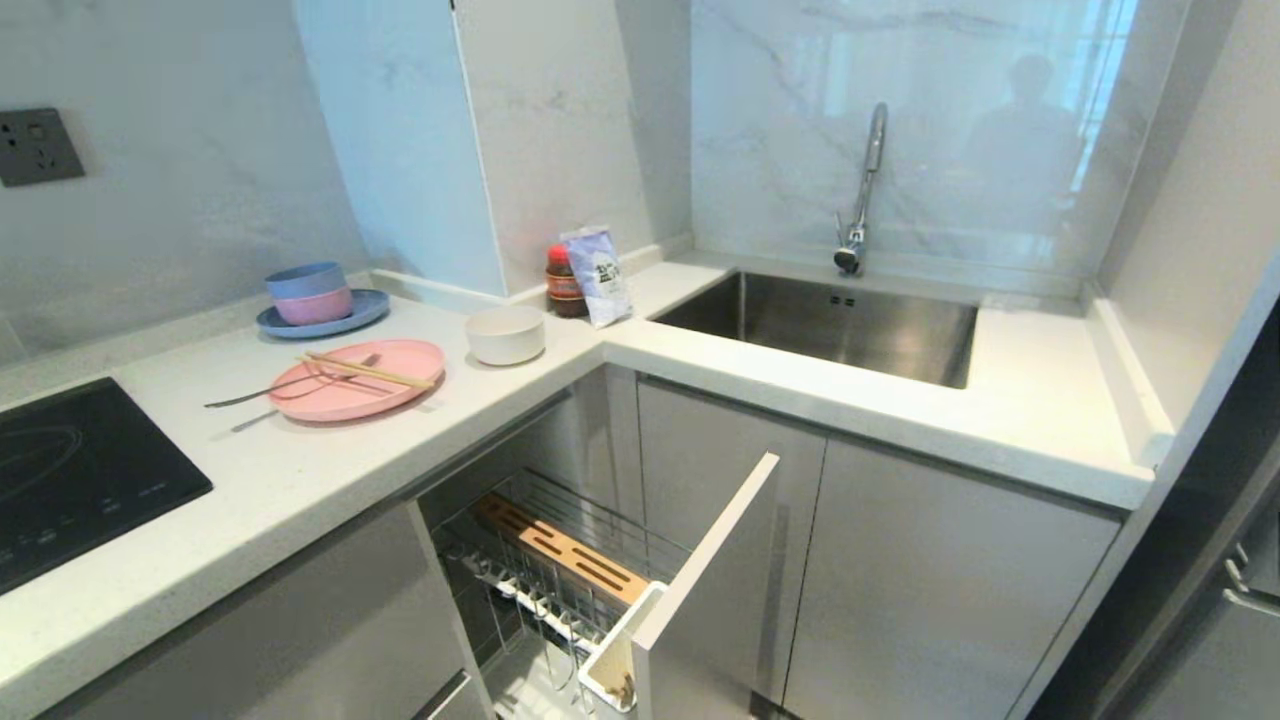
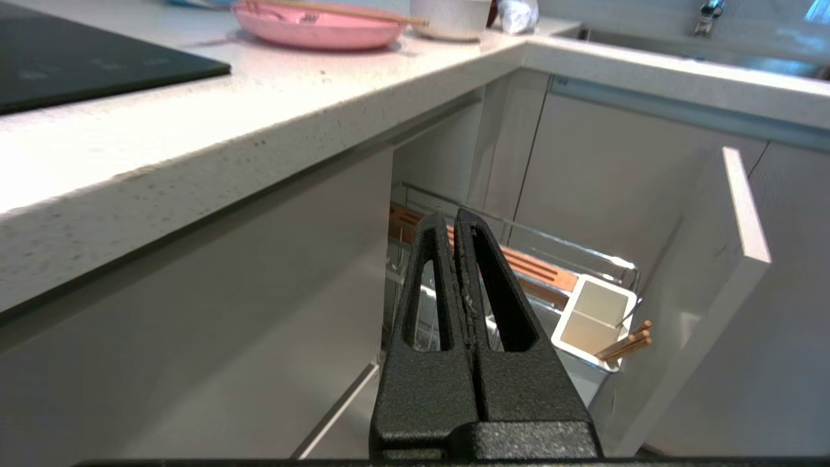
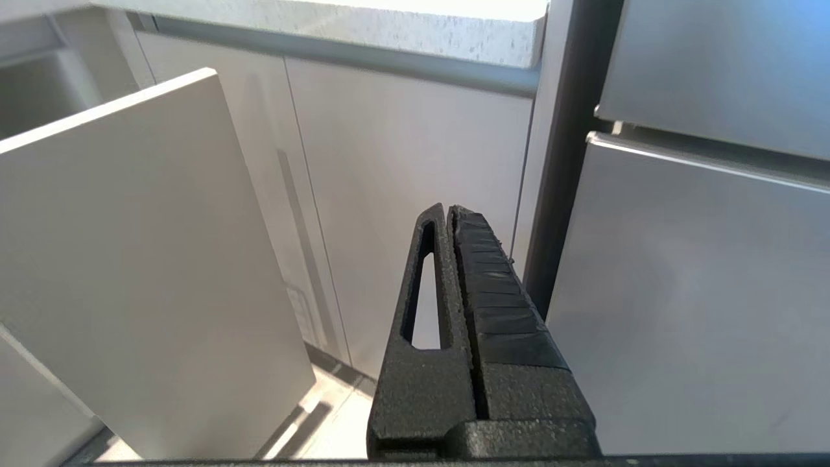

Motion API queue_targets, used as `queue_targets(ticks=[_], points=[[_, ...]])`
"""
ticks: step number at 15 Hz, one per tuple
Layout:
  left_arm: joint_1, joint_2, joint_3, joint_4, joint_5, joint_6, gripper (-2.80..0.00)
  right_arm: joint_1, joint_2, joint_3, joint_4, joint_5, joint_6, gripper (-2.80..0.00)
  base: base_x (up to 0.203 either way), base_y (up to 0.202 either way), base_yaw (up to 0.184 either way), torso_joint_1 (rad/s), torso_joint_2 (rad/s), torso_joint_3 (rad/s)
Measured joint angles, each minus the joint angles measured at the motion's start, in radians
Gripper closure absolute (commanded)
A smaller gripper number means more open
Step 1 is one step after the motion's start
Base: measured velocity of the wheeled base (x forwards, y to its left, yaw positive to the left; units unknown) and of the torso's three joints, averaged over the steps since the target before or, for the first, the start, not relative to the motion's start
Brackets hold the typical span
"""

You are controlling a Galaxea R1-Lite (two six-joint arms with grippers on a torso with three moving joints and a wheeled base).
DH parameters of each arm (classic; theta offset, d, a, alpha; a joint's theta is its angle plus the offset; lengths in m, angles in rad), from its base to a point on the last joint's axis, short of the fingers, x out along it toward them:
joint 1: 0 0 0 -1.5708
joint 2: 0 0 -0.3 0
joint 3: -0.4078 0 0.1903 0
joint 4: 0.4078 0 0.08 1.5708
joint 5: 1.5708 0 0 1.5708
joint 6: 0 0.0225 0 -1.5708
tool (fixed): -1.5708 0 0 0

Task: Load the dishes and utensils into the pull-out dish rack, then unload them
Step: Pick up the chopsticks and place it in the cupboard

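Now, what I saw from my remote station:

Counter: I saw a pale speckled stone worktop (image 1: 300,480), L-shaped, with a glossy black cooktop (image 1: 70,470) at the far left.
Plate: I counted one flat round pink plate (image 1: 385,400) on the counter, matte and smooth, left of the bowl.
Bowl: one plain off-white round bowl (image 1: 506,334) stood just right of the plate, apart from it.
Chopsticks: one pair of light wooden chopsticks (image 1: 368,371) lay across the plate.
Fork: one slim silver fork (image 1: 270,388) rested with its head on the plate and its handle out over the counter to the left.
Rack: the pull-out dish rack (image 1: 560,570) stood drawn out below the counter, chrome wire with a slotted wood strip and a white rectangular cup (image 2: 593,318); more wooden sticks poked from that cup.
Other dishes: I saw two stacked bowls, blue over pink, on one blue plate (image 1: 325,318) further back.
Left gripper: the left gripper (image 2: 452,224) hung low before the rack, black textured fingers pressed together, holding nothing.
Right gripper: the right gripper (image 3: 447,217) hung before the grey cabinet fronts, fingers closed and empty.
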Motion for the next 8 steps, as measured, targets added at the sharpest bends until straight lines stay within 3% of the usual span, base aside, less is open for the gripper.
queue_targets(ticks=[8], points=[[0.0, 0.0, 0.0, 0.0, 0.001, 0.003, 0.0, 0.0, 0.0, 0.0, 0.0, 0.0, 0.0, 0.0, 0.0, 0.0, 0.0, 0.003, 0.0, -0.197]])
